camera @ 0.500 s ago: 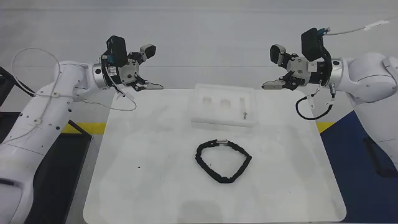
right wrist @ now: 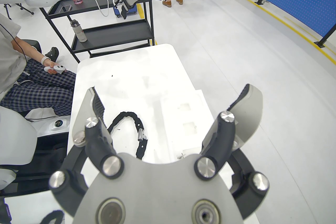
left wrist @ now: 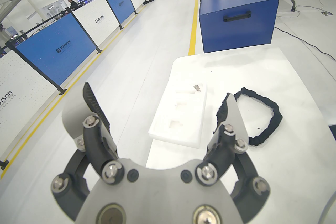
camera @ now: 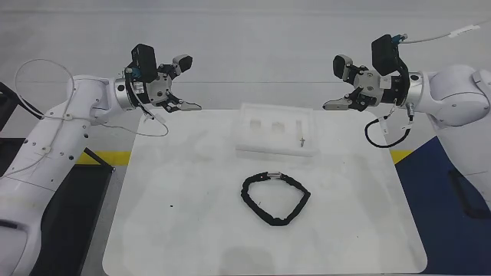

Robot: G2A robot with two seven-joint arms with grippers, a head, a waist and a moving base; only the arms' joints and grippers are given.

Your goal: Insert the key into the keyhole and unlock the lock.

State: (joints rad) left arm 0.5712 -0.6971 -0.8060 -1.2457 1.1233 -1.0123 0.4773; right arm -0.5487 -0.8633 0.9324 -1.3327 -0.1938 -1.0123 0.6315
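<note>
A black sleeved chain lock (camera: 275, 197) lies looped in the middle of the white table (camera: 184, 215), its silver lock body (camera: 270, 175) on the far side. Beyond it, a small key (camera: 302, 141) rests in a white foam tray (camera: 253, 132). My left gripper (camera: 189, 84) hangs open off the table's far left corner. My right gripper (camera: 336, 84) is open off the far right corner. The left wrist view has the left gripper (left wrist: 158, 93), key (left wrist: 196, 87) and lock (left wrist: 265, 114). The right wrist view has the right gripper (right wrist: 170, 92), lock (right wrist: 128, 116) and key (right wrist: 181, 156).
A blue cabinet (left wrist: 236, 17) stands past the table's right side, under the right arm. A black shelf cart (right wrist: 113, 33) stands past the left side. The tray has a few shallow recesses (left wrist: 176, 124). Bare tabletop surrounds the lock.
</note>
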